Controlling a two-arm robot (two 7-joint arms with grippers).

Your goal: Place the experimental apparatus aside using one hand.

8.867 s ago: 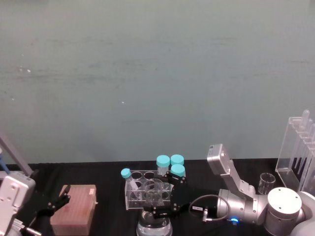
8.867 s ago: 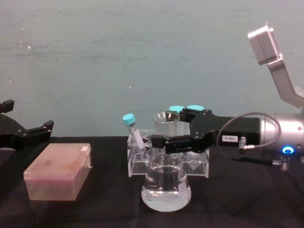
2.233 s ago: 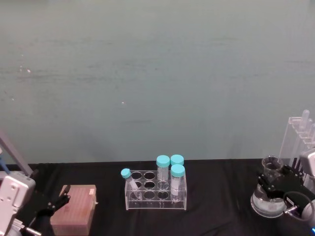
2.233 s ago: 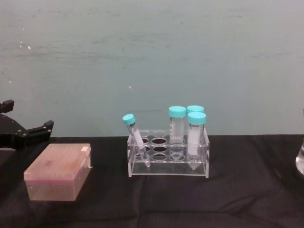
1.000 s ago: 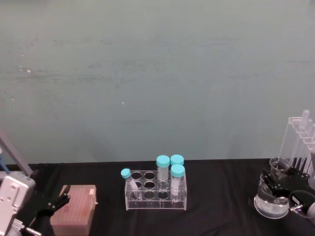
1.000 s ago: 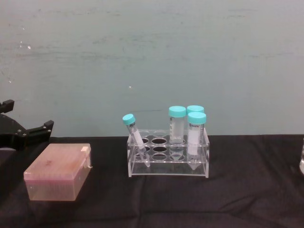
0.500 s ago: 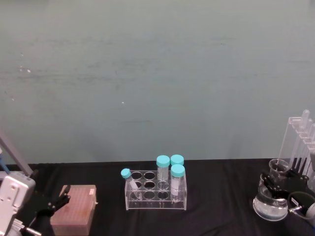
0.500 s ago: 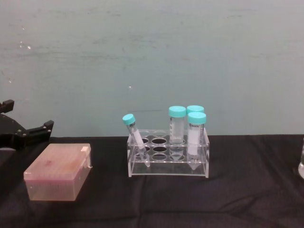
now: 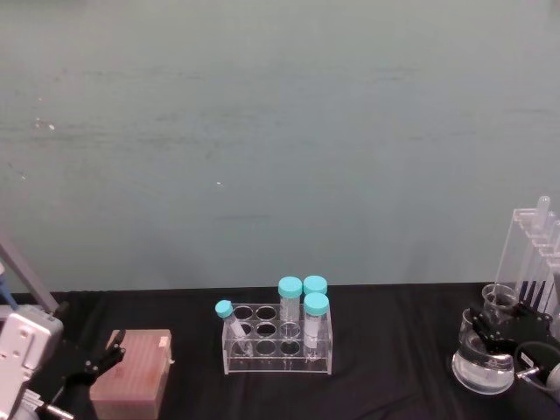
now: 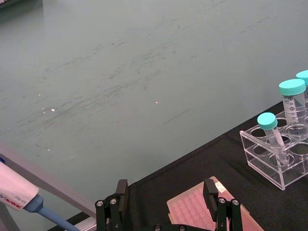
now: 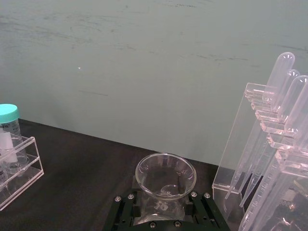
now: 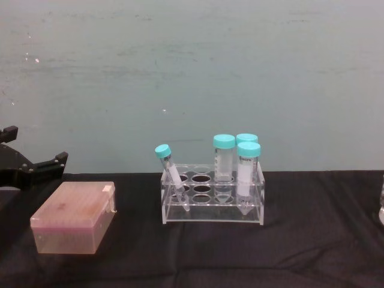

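Black-clothed tabletop (image 9: pixel 394 350): head view, the right pincer (image 9: pixel 494 331) is clamping the conical flask (image 9: pixel 479 363) neck, just beside the clear pipette stand (image 9: pixel 529 262), right of the tube rack (image 9: pixel 276 337). Right wrist view is confirming this. Left wrist view: left pincer (image 10: pixel 166 211) is hanging wide over the pink box (image 10: pixel 204 216).

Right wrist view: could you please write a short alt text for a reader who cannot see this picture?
The right gripper holds the neck of a clear glass flask between its black fingers, over a black table. Beside the flask stands a tall clear plastic stand with long tubes, and a tube rack with a teal-capped tube sits farther off.
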